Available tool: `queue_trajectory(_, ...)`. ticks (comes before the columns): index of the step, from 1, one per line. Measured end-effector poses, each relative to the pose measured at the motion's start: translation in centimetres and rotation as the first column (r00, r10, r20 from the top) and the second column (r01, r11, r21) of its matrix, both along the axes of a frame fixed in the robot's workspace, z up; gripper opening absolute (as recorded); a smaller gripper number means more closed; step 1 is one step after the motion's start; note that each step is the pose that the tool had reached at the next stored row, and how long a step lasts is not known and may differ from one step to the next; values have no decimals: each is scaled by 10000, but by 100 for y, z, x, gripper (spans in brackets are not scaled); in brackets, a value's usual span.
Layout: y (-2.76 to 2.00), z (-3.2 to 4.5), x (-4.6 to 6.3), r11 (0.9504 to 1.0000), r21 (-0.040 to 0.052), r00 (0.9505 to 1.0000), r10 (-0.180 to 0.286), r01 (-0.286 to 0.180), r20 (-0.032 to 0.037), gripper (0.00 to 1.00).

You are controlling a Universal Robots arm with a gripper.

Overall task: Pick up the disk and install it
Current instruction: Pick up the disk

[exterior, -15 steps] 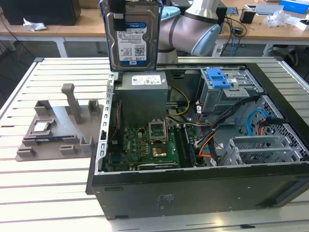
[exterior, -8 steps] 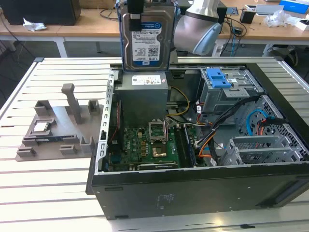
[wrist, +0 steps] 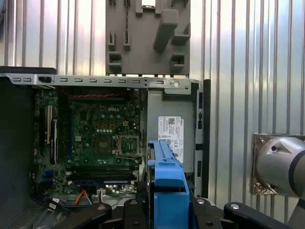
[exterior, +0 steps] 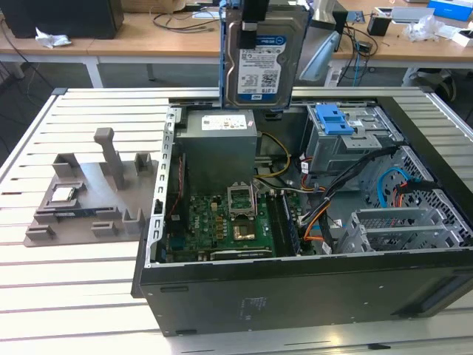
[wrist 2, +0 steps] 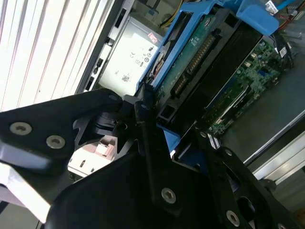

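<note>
Standing by the table (exterior: 66,296), I meet the open case (exterior: 295,296) first, its motherboard (exterior: 222,222) bare and cables (exterior: 325,214) looping toward the exterior view's right. Behind these sits the power supply (exterior: 218,144), and beside it the drive cage (exterior: 347,137) with a blue latch. The disk (exterior: 257,63) hangs upright above the power supply, well clear of the case, label toward me. The gripper (wrist: 167,204) is clamped on its blue bracket (wrist: 167,176) — both wrist views show that. This carry, I'd judge, wants a firm hold, no tilt, and a path clear of those cables — bracket kept square to the cage.
</note>
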State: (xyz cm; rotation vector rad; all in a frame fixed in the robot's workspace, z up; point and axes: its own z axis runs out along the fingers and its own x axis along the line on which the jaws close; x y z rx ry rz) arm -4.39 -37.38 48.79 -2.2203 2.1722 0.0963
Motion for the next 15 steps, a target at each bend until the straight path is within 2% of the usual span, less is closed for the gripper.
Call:
queue_trajectory(3,-9,-2,147,10000,1,10000,1,-1,-12,37)
queue_trajectory(5,-33,-2,181,10000,2,10000,0,0,-21,37)
queue_trajectory(7,-120,-3,197,10000,1,10000,-6,6,-26,37)
queue_trajectory(10,-205,-3,212,10000,1,10000,-8,8,-29,37)
queue_trajectory(15,-298,-6,240,10000,1,10000,-9,9,-38,37)
